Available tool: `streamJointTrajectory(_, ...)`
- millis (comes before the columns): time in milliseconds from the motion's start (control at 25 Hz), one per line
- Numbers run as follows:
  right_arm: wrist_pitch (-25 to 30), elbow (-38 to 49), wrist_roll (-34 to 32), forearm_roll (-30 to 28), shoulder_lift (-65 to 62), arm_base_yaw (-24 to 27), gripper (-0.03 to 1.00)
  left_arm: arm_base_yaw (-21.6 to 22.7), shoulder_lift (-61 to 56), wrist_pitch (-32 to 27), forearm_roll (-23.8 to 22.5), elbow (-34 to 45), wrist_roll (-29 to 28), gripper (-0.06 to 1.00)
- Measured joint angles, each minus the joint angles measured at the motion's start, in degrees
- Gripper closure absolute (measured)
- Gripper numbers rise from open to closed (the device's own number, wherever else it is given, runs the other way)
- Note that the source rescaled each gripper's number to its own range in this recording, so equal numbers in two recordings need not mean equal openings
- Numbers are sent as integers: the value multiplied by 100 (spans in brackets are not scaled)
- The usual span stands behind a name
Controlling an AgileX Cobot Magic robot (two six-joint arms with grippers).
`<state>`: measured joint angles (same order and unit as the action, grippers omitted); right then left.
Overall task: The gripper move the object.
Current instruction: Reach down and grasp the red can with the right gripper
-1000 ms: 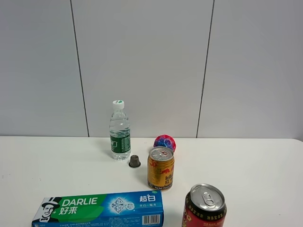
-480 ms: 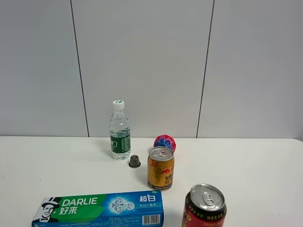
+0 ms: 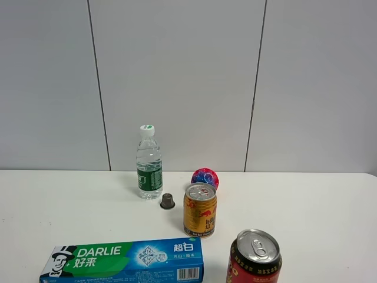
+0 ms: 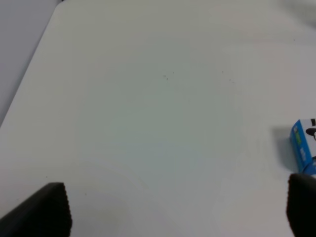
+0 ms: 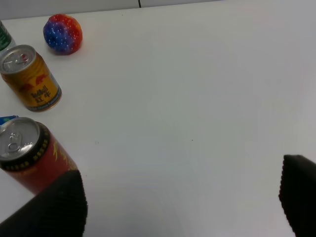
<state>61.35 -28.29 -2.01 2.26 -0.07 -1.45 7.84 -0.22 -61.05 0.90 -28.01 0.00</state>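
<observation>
Red can (image 5: pixel 34 158), just beside the right gripper (image 5: pixel 177 207), is showing glossy printed metal, silver top shining. Gold can (image 5: pixel 30 79) beyond it is gleaming likewise. Gripper fingers (image 5: pixel 54 207) are looking matt black; table (image 5: pixel 197 98) is reading smooth, matt.

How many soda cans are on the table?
2. The red can stands nearest the camera; the gold can stands farther back, just before the colorful ball. None look hidden.

- Likely a robot test lab: a bare white table (image 3: pixel 330 200), its far edge against plain grey wall panels (image 3: pixel 177 76).
- Mismatched props: toothpaste box (image 3: pixel 123 259) and red can (image 3: pixel 254 259) at the front edge, water bottle (image 3: pixel 149 165) near the far edge.
</observation>
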Motion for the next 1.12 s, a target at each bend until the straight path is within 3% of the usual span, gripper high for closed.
streamJointTrajectory(400, 0, 0, 131, 310, 0, 0, 27, 0, 0, 0, 0, 0, 0, -6)
streamJointTrajectory(600, -356, -302, 1560, 1546, 312, 0, 27, 0, 0, 0, 0, 0, 0, -6)
streamJointTrajectory(800, -920, -1266, 2849, 2695, 1878, 0, 27, 0, 0, 0, 0, 0, 0, -6)
streamJointTrajectory(920, -954, -1880, 3139, 3100, 2914, 0, 27, 0, 0, 0, 0, 0, 0, -6)
streamJointTrajectory(1120, -821, -2602, 3062, 3514, 4199, 0, 27, 0, 0, 0, 0, 0, 0, -6)
